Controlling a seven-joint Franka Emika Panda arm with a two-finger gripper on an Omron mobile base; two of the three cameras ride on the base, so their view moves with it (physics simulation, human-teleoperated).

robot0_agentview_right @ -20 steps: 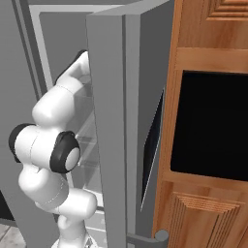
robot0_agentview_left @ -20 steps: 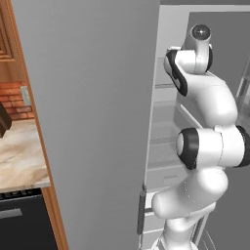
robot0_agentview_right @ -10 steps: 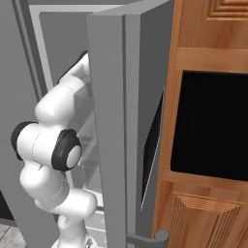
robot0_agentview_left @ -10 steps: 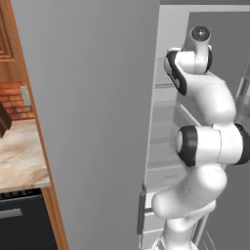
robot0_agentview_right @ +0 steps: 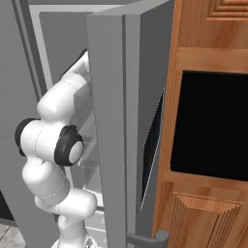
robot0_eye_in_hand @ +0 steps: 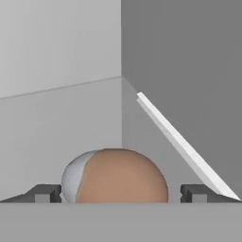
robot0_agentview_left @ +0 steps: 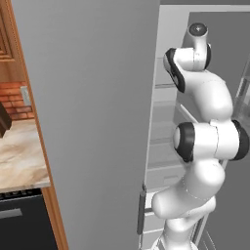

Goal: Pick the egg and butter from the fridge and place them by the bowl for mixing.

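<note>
1. the fridge [robot0_agentview_left: 97, 122] stands with its right door swung wide, and the white arm [robot0_agentview_left: 205, 141] reaches up into the pale interior.
2. in the hand view the gripper [robot0_eye_in_hand: 120, 194] has its two dark fingertips [robot0_eye_in_hand: 45, 194] spread wide apart, one on each side of the egg [robot0_eye_in_hand: 123, 177].
3. the brown-tan egg sits between the tips on the white floor of a fridge compartment, with a clear gap only on the right side, so nothing is clamped.
4. a thin pale shelf edge [robot0_eye_in_hand: 184, 146] runs diagonally along the wall beside the egg.
5. in the left base view a marble counter [robot0_agentview_left: 19, 156] lies left of the fridge; in the right base view a wooden cabinet [robot0_agentview_right: 208, 121] with a dark panel stands on the right.
</note>
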